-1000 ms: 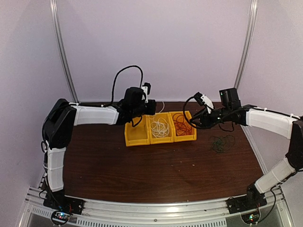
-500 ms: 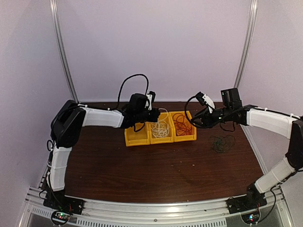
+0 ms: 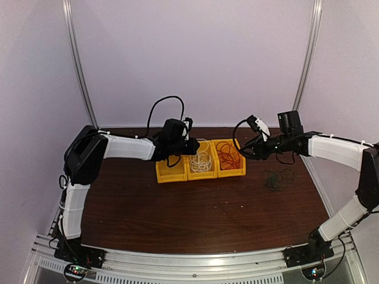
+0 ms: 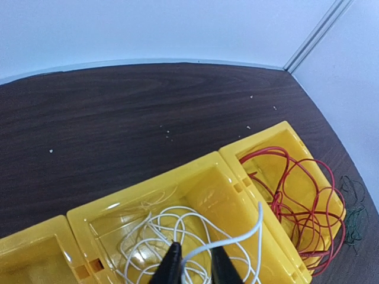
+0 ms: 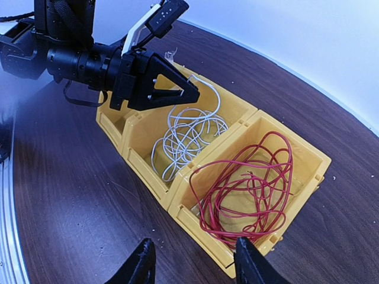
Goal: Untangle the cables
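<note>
Three yellow bins stand in a row. The middle bin (image 3: 190, 168) holds the white cable (image 3: 201, 160), and the right bin (image 3: 237, 171) holds the red cable (image 3: 227, 155). The dark green cable (image 3: 278, 178) lies loose on the table to the right. My left gripper (image 3: 193, 145) hangs over the middle bin. In the left wrist view it (image 4: 195, 269) is opening around a strand of the white cable (image 4: 234, 239), whose free end curls up to the right. My right gripper (image 3: 244, 152) is open and empty just right of the red bin, above the table in front of it in the right wrist view (image 5: 195, 266).
The left bin (image 3: 172, 171) looks empty. The red cable (image 5: 249, 189) and the white cable (image 5: 189, 136) show in the right wrist view, with the left gripper (image 5: 172, 89) above them. Walls close the table at the back and sides.
My left gripper has moved down over the middle bin, with white cable in it. The right arm has barely moved.
</note>
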You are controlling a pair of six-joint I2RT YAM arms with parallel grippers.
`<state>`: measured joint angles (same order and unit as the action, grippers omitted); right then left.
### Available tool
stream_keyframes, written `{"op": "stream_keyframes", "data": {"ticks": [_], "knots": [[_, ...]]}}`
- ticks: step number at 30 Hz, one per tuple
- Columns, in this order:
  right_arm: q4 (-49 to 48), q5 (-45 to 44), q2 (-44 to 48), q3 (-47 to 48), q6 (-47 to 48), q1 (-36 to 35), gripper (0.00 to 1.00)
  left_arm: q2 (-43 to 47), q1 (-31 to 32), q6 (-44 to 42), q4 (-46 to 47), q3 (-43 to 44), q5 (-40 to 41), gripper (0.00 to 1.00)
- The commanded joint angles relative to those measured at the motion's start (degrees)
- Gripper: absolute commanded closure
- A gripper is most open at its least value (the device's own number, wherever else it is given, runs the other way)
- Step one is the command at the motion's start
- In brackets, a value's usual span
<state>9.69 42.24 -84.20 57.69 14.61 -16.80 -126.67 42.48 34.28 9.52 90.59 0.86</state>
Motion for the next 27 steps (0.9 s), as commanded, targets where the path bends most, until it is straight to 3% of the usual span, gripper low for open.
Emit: {"op": "stream_keyframes", "data": {"ticks": [1,7,16,27], "knots": [[0.05,1.44,0.03,0.82,-0.58,0.83,0.53,0.14,0.01,-0.27,-1.2,2.14,0.72,0.73],[3.61,1.88,1.29,2.88,0.77,5.24,0.53,4.5,0.06,-2.16,-0.33,1.54,0.12,0.59],[15.58,-0.7,0.38,4.33,10.91,16.03,0.51,14.97,0.06,-7.54,-0.23,-1.25,0.91,0.43],[21.8,-8.18,-2.12,0.97,18.03,23.87,0.49,25.59,0.19,-7.48,-0.07,-13.71,-0.86,0.43]]}}
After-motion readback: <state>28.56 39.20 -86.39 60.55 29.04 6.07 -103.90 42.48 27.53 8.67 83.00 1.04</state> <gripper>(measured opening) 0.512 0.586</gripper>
